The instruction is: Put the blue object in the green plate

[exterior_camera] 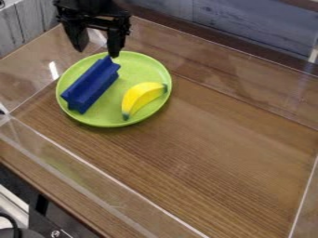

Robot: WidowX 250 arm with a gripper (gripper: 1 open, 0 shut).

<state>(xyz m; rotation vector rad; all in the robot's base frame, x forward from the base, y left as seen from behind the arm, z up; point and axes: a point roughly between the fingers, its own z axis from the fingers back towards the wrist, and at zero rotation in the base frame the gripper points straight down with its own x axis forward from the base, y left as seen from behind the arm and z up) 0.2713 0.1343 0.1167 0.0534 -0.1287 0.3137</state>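
Observation:
The blue object point(91, 84) lies flat in the left half of the green plate point(149, 65), its long side running from front left to back right. My gripper point(99, 39) hangs just above the block's far end, pointing down. Its black fingers point(78, 37) stand wide apart and open, with nothing between them.
A yellow banana point(143, 96) rests in the right half of the same plate, next to the block. The plate sits at the back left of a wooden table top point(224, 149) bordered by low clear walls point(50, 153).

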